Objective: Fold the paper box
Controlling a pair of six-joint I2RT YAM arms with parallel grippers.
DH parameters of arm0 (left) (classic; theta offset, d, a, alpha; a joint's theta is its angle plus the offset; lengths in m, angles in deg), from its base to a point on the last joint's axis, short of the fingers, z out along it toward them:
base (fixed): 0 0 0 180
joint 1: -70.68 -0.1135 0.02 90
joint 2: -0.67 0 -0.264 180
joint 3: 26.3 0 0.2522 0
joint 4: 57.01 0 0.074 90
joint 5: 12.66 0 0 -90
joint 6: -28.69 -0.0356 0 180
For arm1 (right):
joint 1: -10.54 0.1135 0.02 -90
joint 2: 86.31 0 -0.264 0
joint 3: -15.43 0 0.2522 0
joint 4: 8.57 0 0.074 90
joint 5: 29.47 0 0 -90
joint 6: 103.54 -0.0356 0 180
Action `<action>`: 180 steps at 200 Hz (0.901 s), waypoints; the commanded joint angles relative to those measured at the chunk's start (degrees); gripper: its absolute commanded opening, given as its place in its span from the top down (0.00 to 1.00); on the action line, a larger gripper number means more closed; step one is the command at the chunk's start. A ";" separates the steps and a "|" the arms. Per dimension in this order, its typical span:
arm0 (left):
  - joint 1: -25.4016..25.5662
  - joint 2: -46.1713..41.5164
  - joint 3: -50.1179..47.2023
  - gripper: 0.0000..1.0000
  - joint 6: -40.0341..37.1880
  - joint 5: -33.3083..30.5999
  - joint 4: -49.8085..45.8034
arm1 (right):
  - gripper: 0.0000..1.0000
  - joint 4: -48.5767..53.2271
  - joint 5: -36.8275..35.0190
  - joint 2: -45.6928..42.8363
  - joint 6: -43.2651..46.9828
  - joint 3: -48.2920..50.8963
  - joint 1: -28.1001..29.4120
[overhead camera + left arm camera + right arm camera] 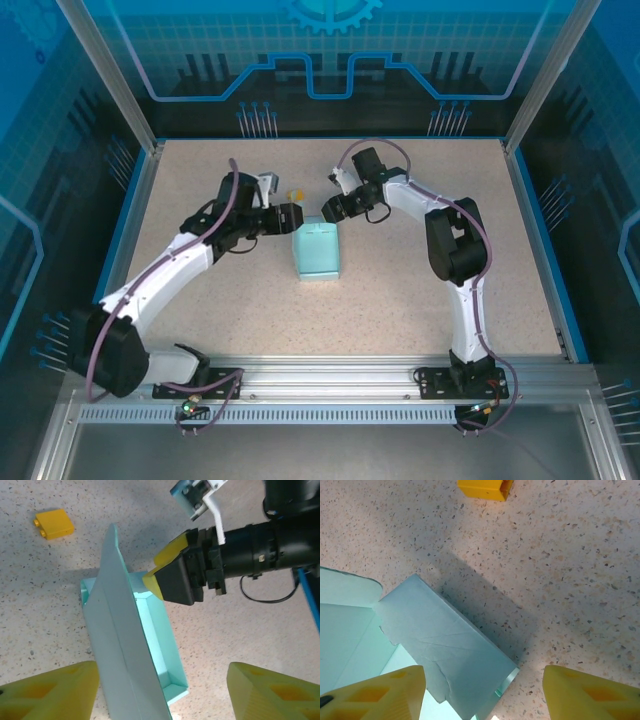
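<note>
Centre of the top view: we see the box (316, 252) standing open on the table (430, 300). At its upper end, the left hand (292, 218) and right hand (328, 207) are both spread, pinching nothing.

The light blue card paper box (120, 630) runs off the left wrist view's bottom edge, and its raised flap hides part of the inside. The small yellow plastic brick (482, 489) is cut by the right wrist view's top edge.
</note>
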 commanded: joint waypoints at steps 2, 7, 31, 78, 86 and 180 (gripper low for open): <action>2.09 4.27 5.32 0.35 -4.39 -5.21 -6.80 | 0.36 -0.15 1.32 -1.42 -0.36 0.57 -0.83; 2.62 4.96 6.14 0.37 -5.01 -6.35 -7.70 | 0.36 -0.15 1.25 -1.69 -0.43 0.90 -0.90; 4.10 7.28 8.68 0.43 -6.91 -10.56 -10.71 | 0.36 -1.01 1.13 -3.11 -0.68 2.68 -1.38; 6.58 9.94 11.27 0.57 -9.44 -14.28 -14.19 | 0.35 -1.99 0.99 -4.76 -1.06 5.02 -1.91; 6.83 10.12 11.47 0.60 -9.89 -14.57 -14.39 | 0.35 -2.08 0.86 -5.12 -1.05 5.45 -2.03; 8.80 13.46 16.69 0.80 -19.84 -16.08 -18.20 | 0.34 -1.93 -0.62 -10.65 -0.90 9.87 -4.27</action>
